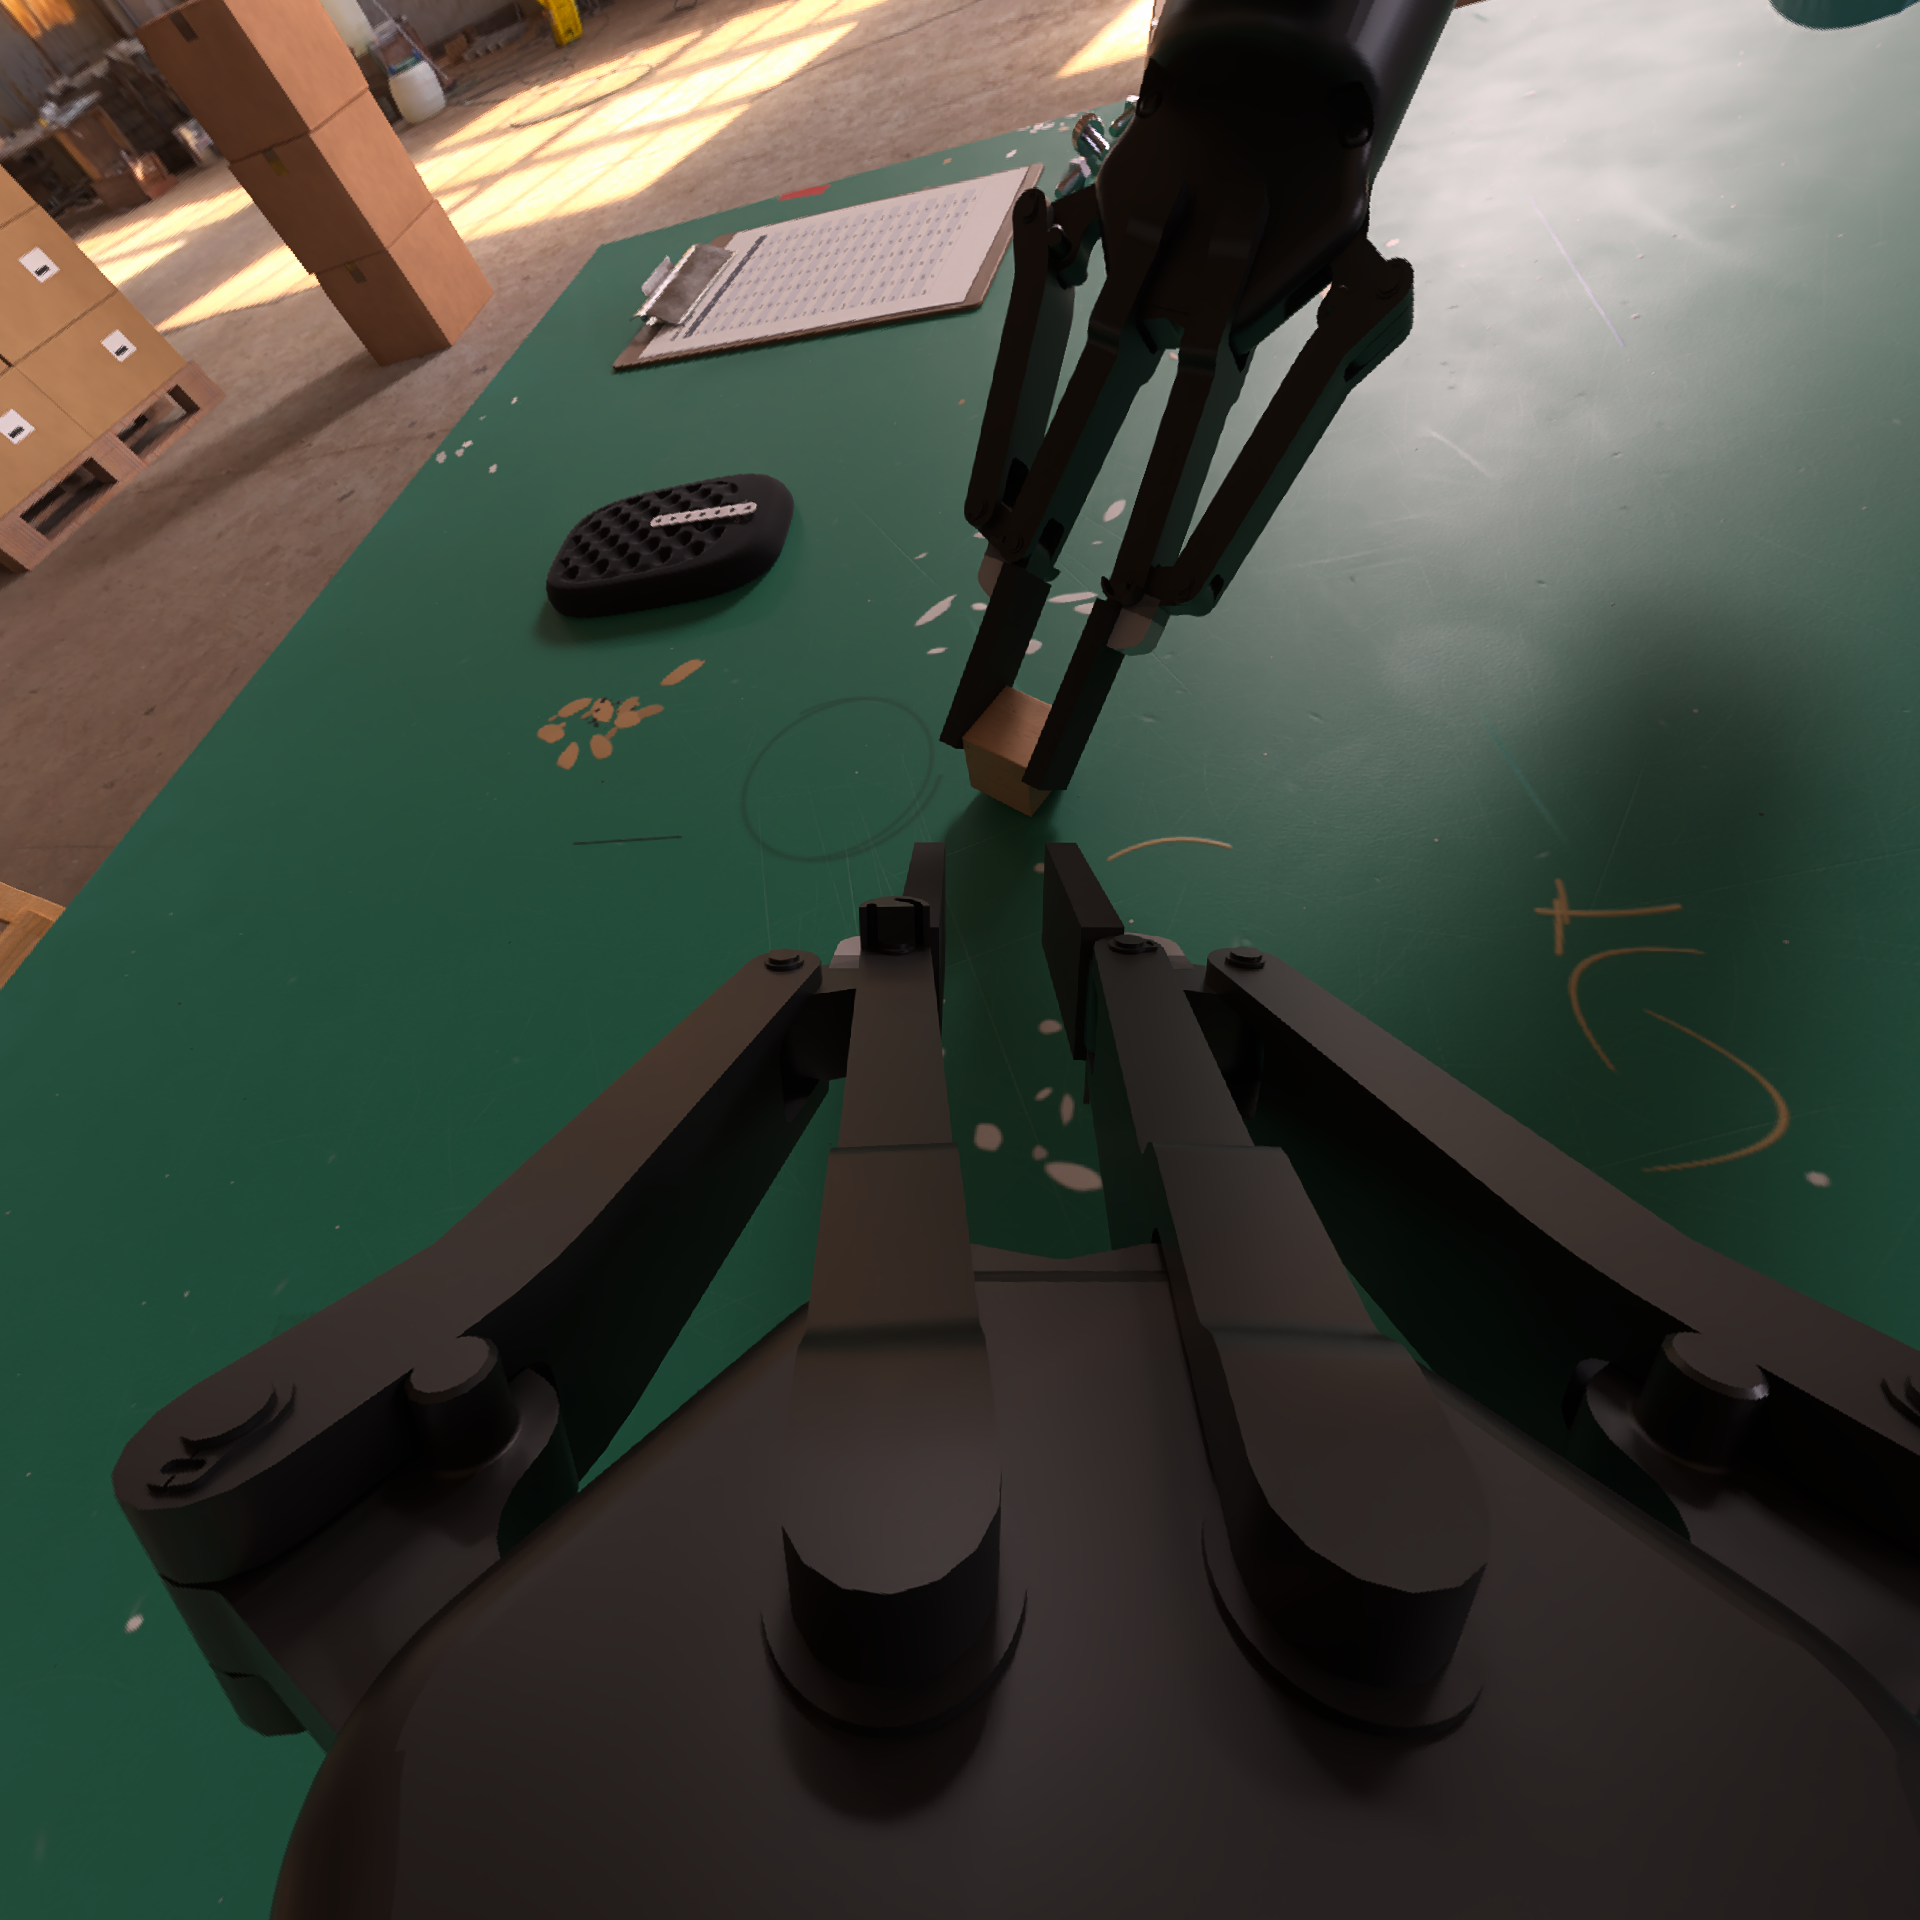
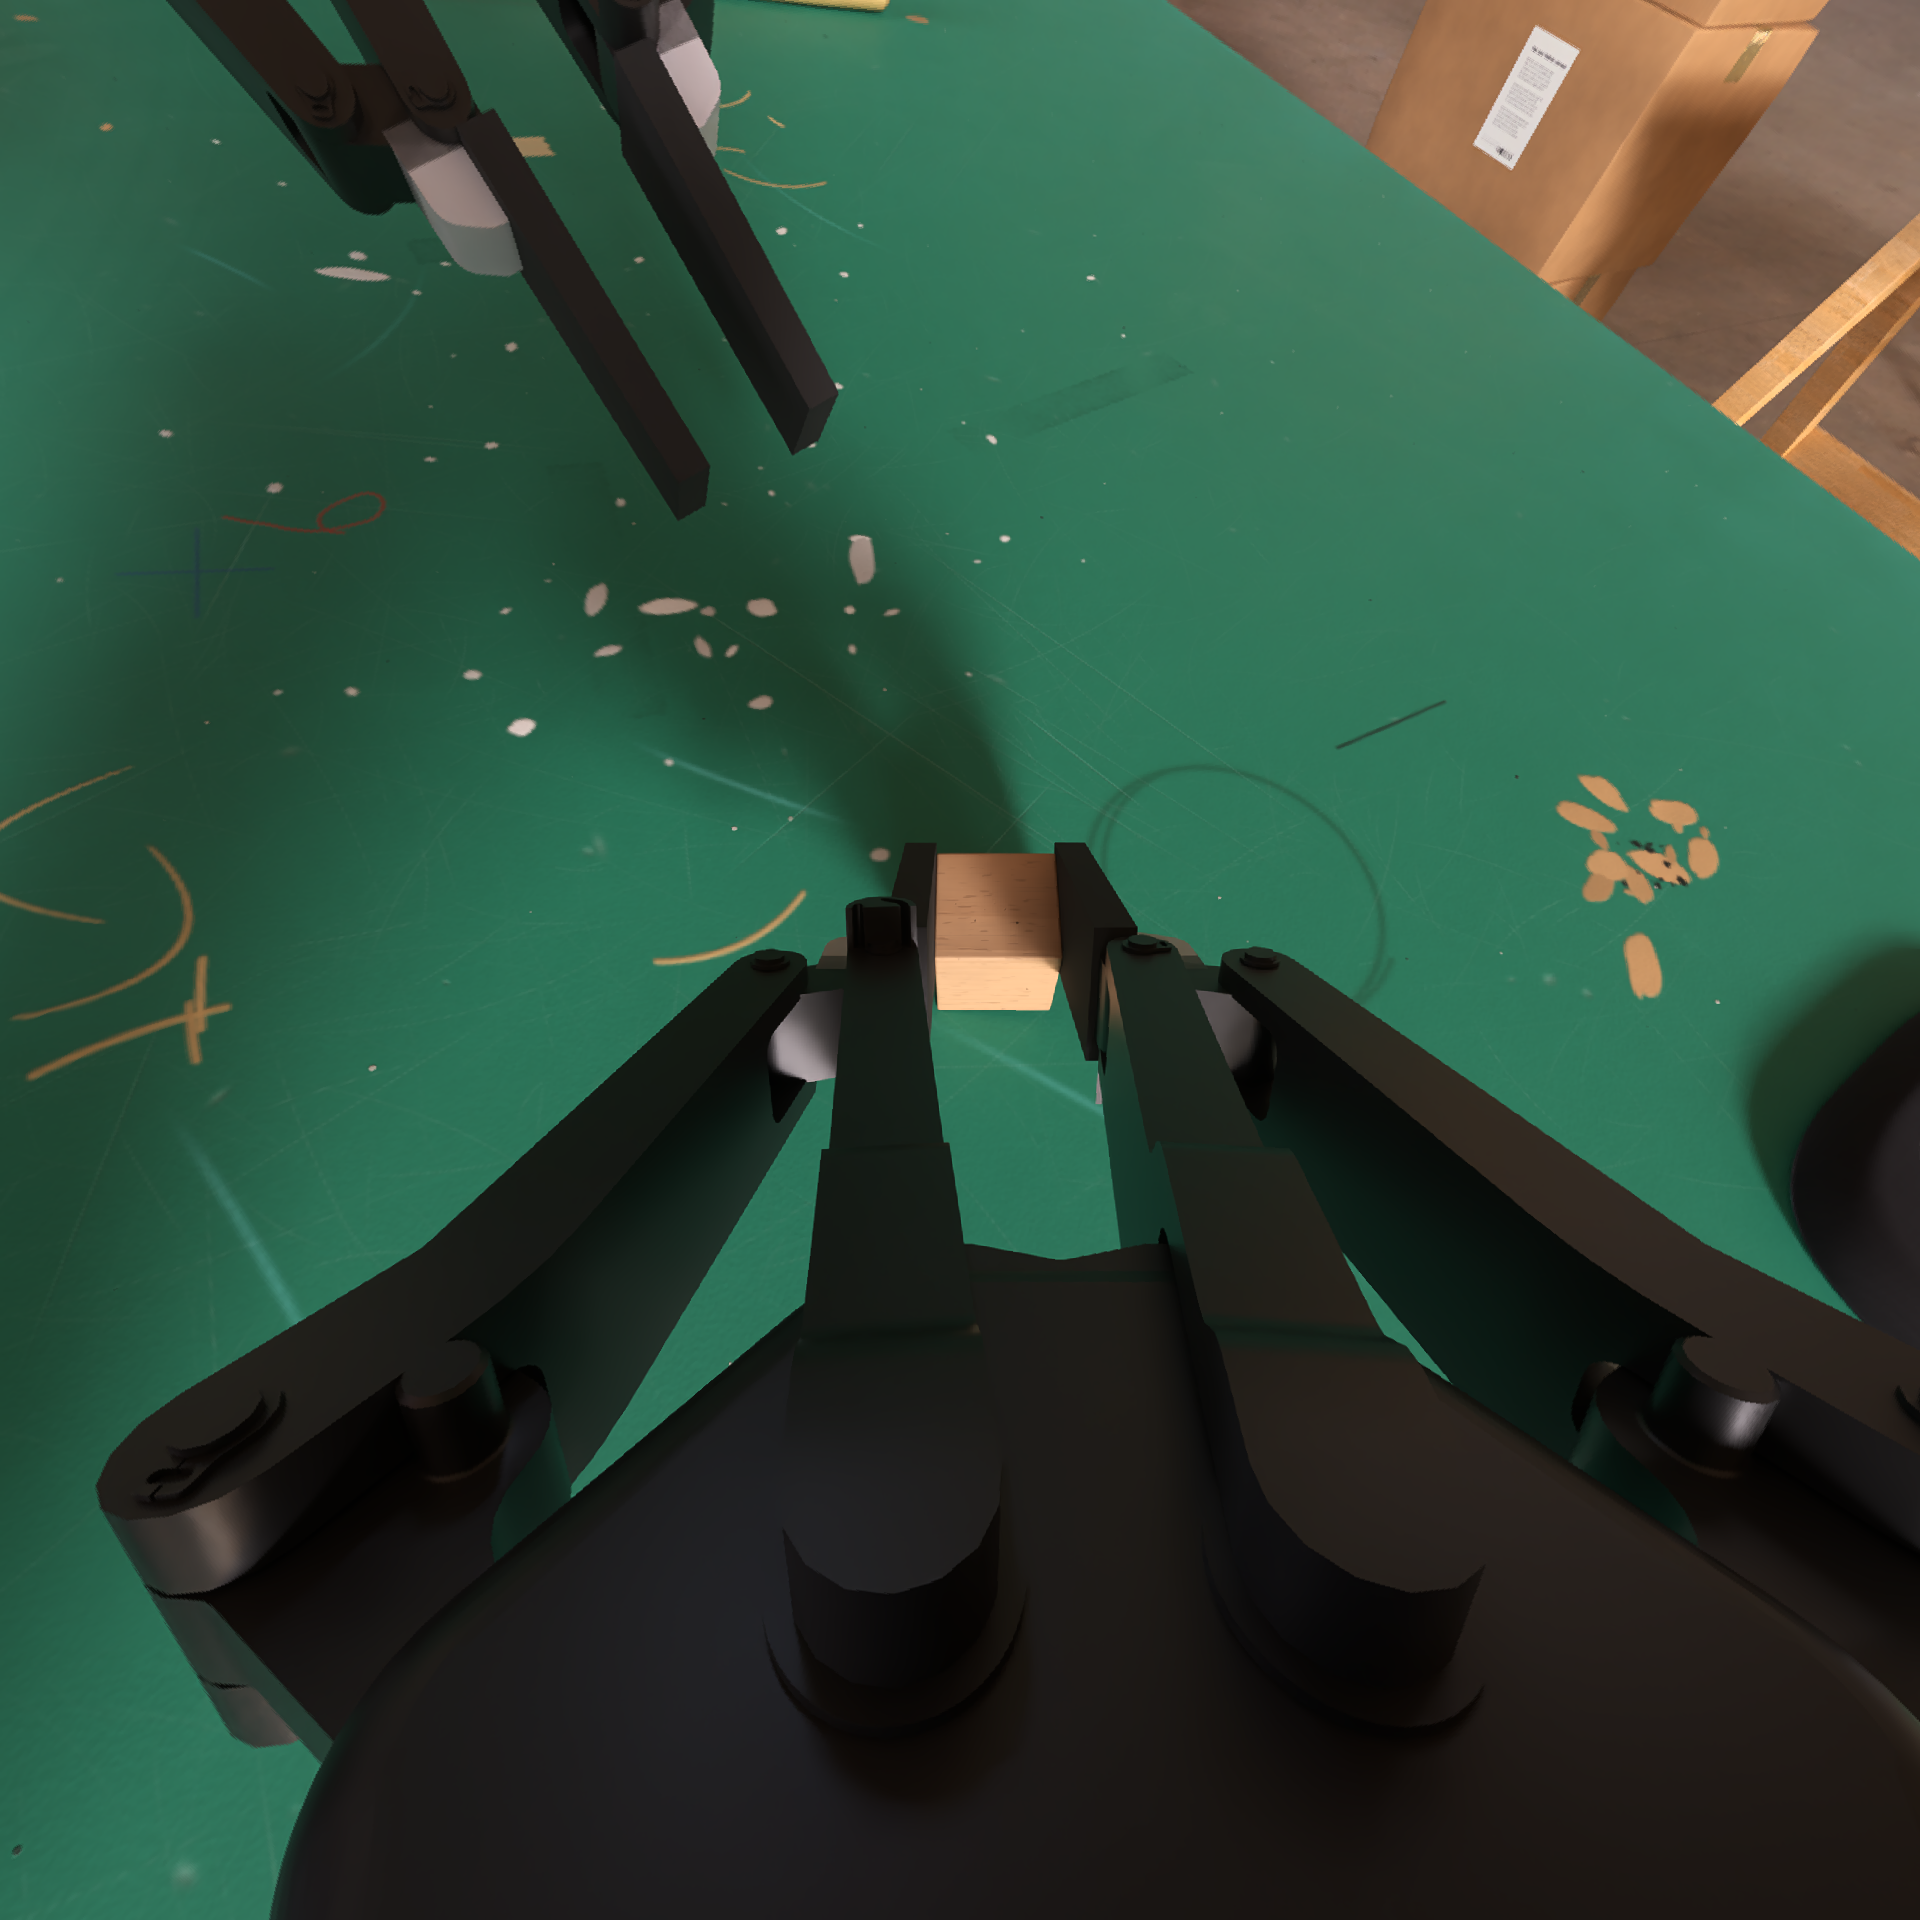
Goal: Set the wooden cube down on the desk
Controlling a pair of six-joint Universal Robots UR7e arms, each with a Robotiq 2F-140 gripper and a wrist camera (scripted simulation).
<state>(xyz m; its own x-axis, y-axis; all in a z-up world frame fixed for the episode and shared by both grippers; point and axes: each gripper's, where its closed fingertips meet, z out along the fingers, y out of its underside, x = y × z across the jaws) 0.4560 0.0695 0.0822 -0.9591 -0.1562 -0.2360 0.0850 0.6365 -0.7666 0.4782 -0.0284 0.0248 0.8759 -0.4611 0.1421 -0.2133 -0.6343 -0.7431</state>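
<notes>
The small wooden cube (image 2: 992, 935) is clamped between the two fingertips of my right gripper (image 2: 992, 883). In the left wrist view the same cube (image 1: 997, 774) hangs slightly tilted in the right gripper (image 1: 1000, 753), just above the green desk (image 1: 416, 1039), with its shadow right below. I cannot tell if a corner touches the desk. My left gripper (image 1: 995, 883) is empty, its fingers a narrow gap apart, hovering close in front of the cube. It also shows in the right wrist view (image 2: 748, 473), above the desk.
A clipboard with paper (image 1: 831, 270) lies at the desk's far end. A black perforated pad (image 1: 670, 540) lies left of the cube and shows at the right edge of the right wrist view (image 2: 1870, 1143). Cardboard boxes (image 1: 322, 177) and a wooden frame (image 2: 1839, 395) stand beyond the desk edge.
</notes>
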